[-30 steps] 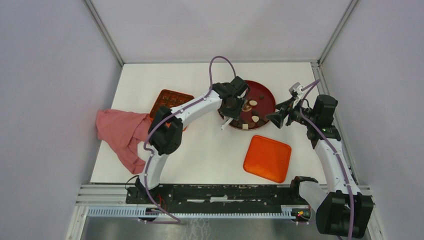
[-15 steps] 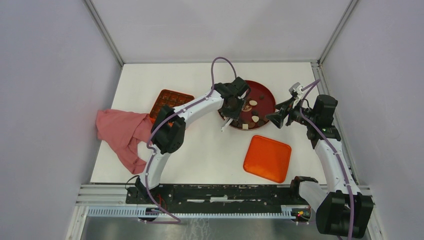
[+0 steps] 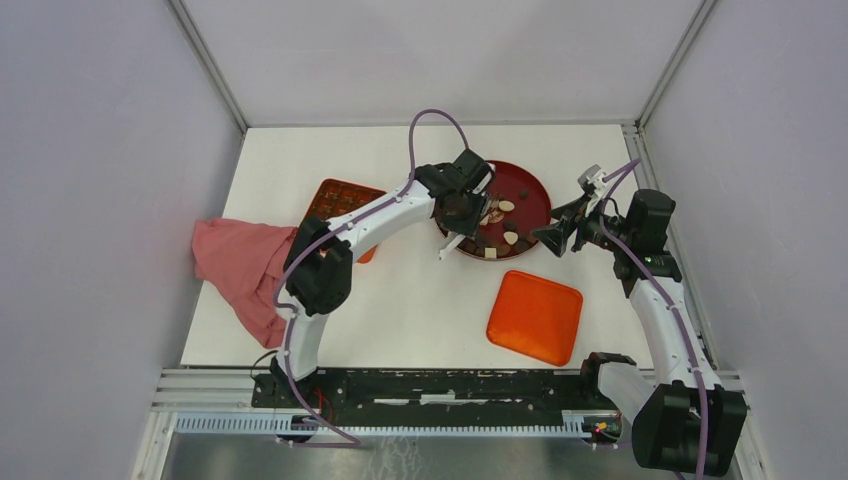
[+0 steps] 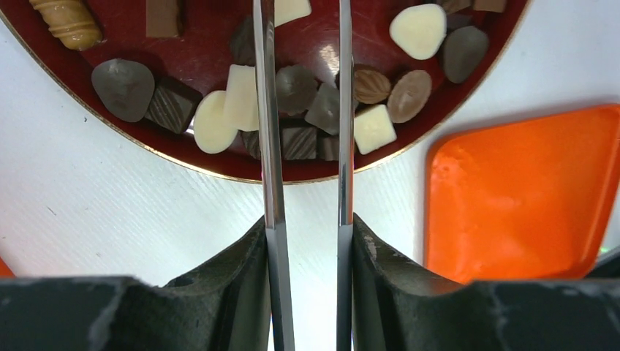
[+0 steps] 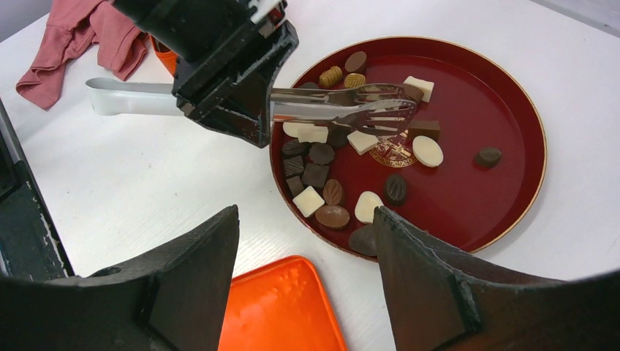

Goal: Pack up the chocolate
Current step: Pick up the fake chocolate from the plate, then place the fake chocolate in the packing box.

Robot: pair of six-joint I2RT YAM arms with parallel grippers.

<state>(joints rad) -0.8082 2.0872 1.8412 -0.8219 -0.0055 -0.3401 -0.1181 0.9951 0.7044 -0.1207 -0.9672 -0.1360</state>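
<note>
While my left fingers (image 4: 245, 281) clamp the sides of a pair of thin polished metal tongs (image 5: 333, 99), the two blades stand a narrow gap apart, and their slotted tips hang over the middle of the round dark-red plate (image 5: 479, 95). I cannot tell whether anything sits between the tips. The plate is glossy, with a thin gold rim and a gold emblem at its centre, and it holds all the chocolate (image 5: 322, 175) I can see. There are smooth cream ovals and squares, ridged dark squares, ribbed brown ovals, a rounded grey-brown lump and a twisted caramel-coloured piece. Most of them are crowded along the near-left rim, with a few loose towards the far side. My right fingers (image 5: 183, 292) are matte black, spread wide with nothing between them, just off the plate's right edge. A shallow orange tray (image 3: 535, 315) with rounded corners and a faintly dimpled surface lies bare on the white tabletop (image 3: 420, 300), near the plate. At the left, the orange box (image 3: 340, 195) shows a grid of compartments; my left arm covers part of it and I cannot make out what it contains. A crumpled pink cloth (image 3: 240, 265) lies beside it.
</note>
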